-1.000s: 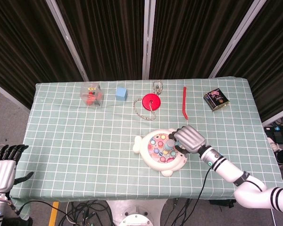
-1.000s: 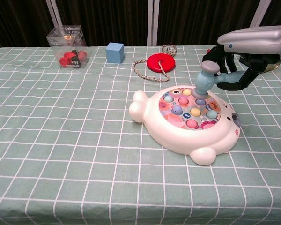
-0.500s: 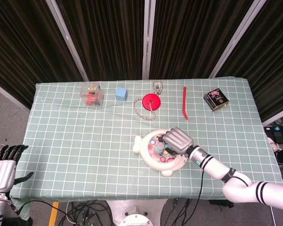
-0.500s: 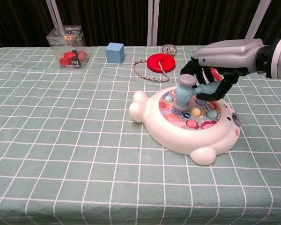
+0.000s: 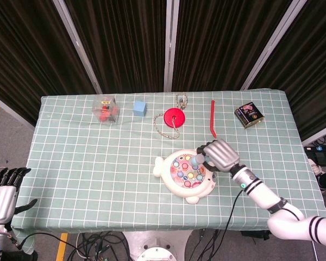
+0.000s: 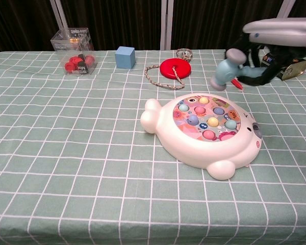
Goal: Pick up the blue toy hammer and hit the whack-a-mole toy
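Note:
The white whack-a-mole toy point(image 5: 183, 175) point(image 6: 204, 137), with coloured pegs on top, lies on the green checked cloth near the table's front. My right hand point(image 5: 221, 155) point(image 6: 280, 41) grips the handle of the blue toy hammer point(image 5: 196, 160) point(image 6: 228, 67). The hammer head hangs tilted in the air above the toy's far right side, clear of the pegs. My left hand point(image 5: 4, 193) shows only in the head view, off the table at the lower left, fingers apart and holding nothing.
Along the far edge stand a clear box of red pieces point(image 5: 105, 109) point(image 6: 74, 51), a blue cube point(image 5: 139, 107) point(image 6: 125, 56), a red disc on a cord point(image 5: 174, 117) point(image 6: 175, 67), a red stick point(image 5: 212, 125) and a dark tin point(image 5: 248, 115).
My right hand has lifted the hammer up and to the right, off the pegs it was touching half a second ago. The left hand has not moved.

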Tool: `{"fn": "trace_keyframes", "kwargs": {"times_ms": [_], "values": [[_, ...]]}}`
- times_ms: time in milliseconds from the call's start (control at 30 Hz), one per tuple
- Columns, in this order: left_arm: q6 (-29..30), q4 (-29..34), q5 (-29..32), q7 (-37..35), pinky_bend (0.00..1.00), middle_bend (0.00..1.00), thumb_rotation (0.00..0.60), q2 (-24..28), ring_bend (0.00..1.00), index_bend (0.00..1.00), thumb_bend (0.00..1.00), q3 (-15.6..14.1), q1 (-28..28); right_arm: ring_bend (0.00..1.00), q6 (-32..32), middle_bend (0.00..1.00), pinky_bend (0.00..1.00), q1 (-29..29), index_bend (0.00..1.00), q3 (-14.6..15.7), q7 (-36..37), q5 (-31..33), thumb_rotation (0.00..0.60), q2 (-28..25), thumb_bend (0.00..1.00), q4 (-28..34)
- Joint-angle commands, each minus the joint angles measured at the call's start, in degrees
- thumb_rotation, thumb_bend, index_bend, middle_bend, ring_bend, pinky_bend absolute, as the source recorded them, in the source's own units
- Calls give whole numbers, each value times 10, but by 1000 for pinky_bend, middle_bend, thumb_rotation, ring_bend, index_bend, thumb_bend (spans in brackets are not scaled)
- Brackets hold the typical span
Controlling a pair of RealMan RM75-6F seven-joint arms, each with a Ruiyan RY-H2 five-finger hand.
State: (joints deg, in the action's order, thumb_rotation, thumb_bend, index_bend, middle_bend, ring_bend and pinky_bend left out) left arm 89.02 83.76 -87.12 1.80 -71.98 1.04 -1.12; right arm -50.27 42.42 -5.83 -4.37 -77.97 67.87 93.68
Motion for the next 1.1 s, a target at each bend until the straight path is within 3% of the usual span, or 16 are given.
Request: {"fn": "trace_keyframes", "kwargs": {"times_ms": [33,467,533,600,700,767,1100], "values": [[-1,2,-1,2,102,173,600,0,132,192,0,0,-1,489,-8,658,736,-28,653,13,22,19,600,-16,825,-29],[-11,17,-1,18,103,173,600,4,132,192,0,1,-8,487,20,637,701,-80,644,40,120,49,600,68,791,-212],[-13,19,0,19,103,173,600,5,132,192,0,1,-8,478,24,616,643,-83,572,43,129,43,600,78,762,-225],[-13,21,1,20,103,173,600,5,132,192,0,2,-9,431,27,568,564,-86,437,45,136,39,600,86,710,-234],[-14,22,0,21,103,173,600,6,132,192,0,1,-10,255,24,397,398,-93,152,47,142,35,600,87,561,-234],[-14,21,-1,22,103,173,600,6,132,192,0,1,-10,201,9,331,350,-102,69,45,151,29,600,78,526,-222],[-12,19,11,18,103,173,600,10,132,192,0,8,-9,56,-167,157,174,-202,0,47,172,-12,600,-13,496,-119]]}}
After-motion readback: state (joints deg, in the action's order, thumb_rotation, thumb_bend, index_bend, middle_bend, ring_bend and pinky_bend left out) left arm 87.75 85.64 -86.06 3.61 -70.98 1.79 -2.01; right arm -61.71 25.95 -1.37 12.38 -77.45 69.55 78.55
